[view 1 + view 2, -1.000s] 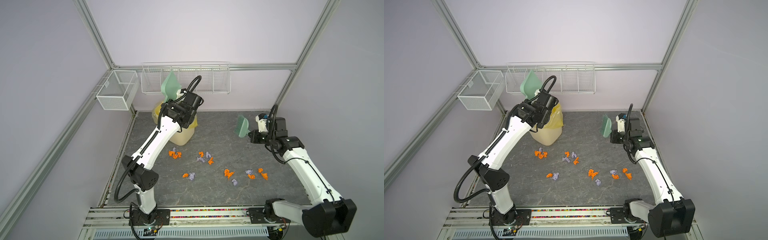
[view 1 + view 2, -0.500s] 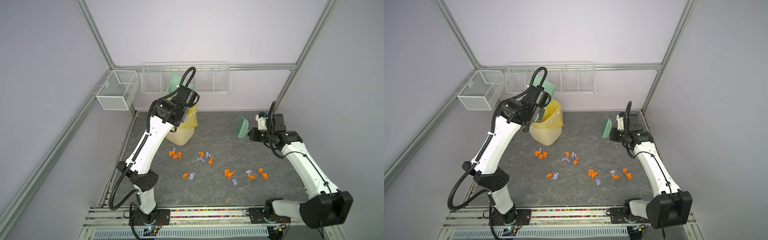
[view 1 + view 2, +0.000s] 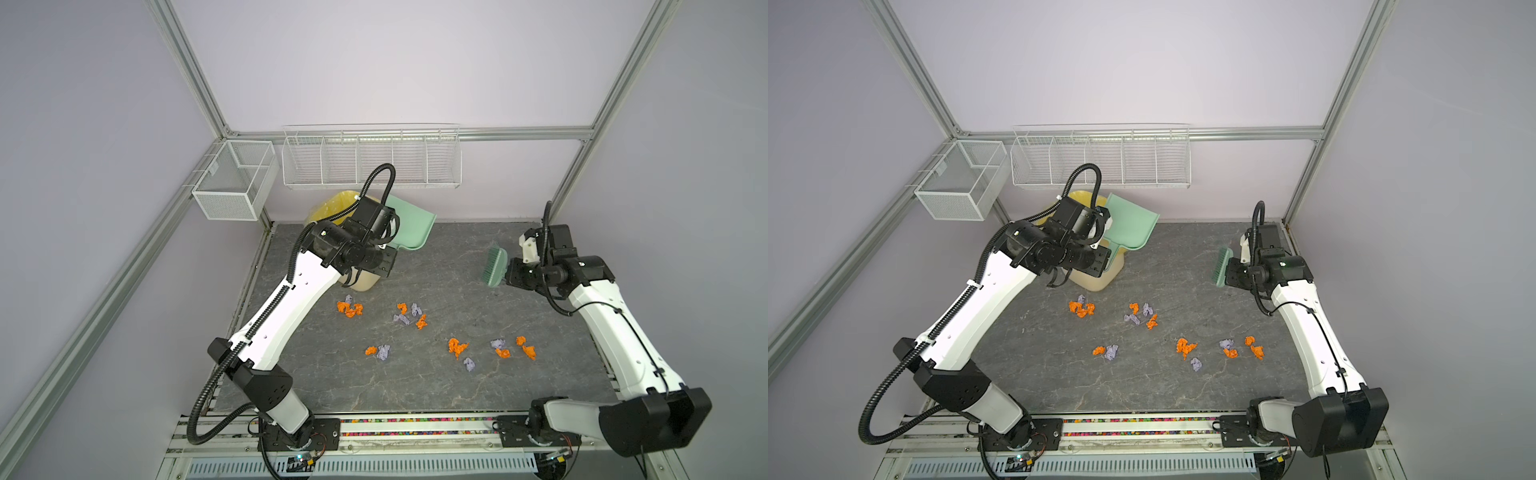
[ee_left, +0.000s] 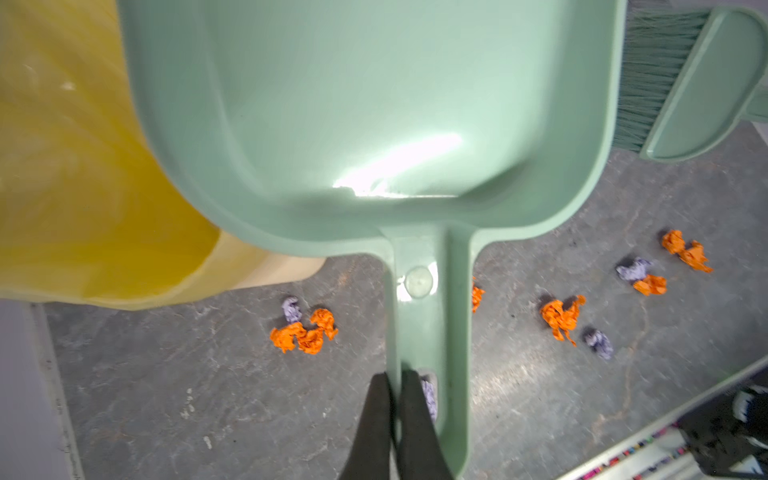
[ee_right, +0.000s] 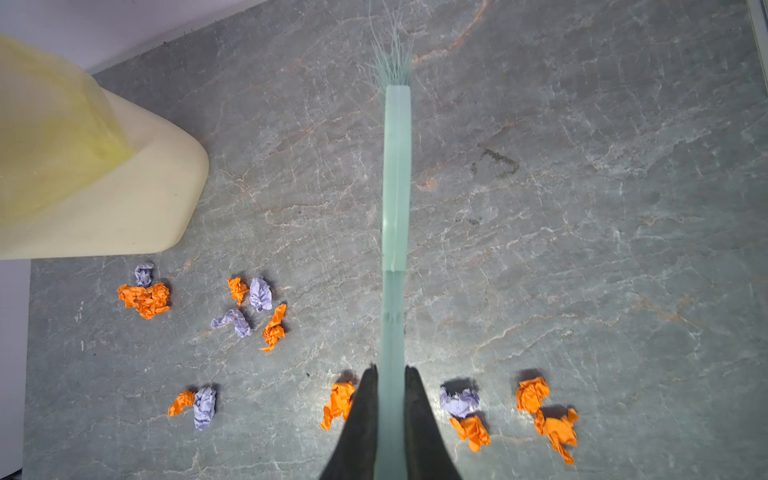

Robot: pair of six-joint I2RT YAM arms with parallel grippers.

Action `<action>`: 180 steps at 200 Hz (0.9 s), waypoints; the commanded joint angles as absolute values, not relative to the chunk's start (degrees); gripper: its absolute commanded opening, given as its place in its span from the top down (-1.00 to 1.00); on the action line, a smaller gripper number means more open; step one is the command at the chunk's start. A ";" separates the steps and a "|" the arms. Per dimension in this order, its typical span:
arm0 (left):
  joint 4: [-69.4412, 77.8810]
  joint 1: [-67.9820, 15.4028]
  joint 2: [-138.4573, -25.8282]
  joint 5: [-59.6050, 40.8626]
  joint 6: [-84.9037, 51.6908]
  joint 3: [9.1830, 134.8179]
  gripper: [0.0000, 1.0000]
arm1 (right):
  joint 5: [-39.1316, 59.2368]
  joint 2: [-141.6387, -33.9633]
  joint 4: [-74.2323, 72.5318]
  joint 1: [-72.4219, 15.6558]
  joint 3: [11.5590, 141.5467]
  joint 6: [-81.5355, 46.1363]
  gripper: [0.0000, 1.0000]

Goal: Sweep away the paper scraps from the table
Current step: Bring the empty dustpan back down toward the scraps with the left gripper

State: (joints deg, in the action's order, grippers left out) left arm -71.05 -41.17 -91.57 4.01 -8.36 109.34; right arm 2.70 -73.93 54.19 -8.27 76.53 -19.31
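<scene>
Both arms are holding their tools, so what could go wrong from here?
1. The left gripper pinches only one side wall of the dustpan handle, so the pan may twist when pressed down.
2. The dustpan hangs beside the bin; swinging it down could knock the bin.
3. The scraps lie in spread clusters; the brush in the right gripper may flick some away.

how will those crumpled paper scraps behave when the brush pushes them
The paper scraps look small and loosely crumpled, so probably very light. Irregular wads may tumble or scatter rather than slide straight on the smooth table. Thin bristles on the brush might let some slip past.
</scene>
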 commanded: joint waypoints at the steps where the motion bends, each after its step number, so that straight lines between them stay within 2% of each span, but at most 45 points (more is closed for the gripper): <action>1: -65.13 -41.31 -88.78 -4.63 -10.41 103.92 1.00 | 1.93 -72.37 58.65 -8.00 77.23 -19.85 0.87; 72: -61.97 -42.76 -85.14 -9.67 -12.35 93.32 1.00 | 5.15 -69.66 61.75 -8.30 74.53 -17.33 0.86; 104: -64.98 -46.38 -86.07 -3.87 -12.04 92.42 1.00 | 4.36 -70.00 65.49 -9.38 76.67 -15.51 0.86; 180: -64.63 -51.13 -87.08 -9.97 -14.64 83.50 1.00 | 0.43 -69.58 73.64 -17.12 78.29 -13.93 0.86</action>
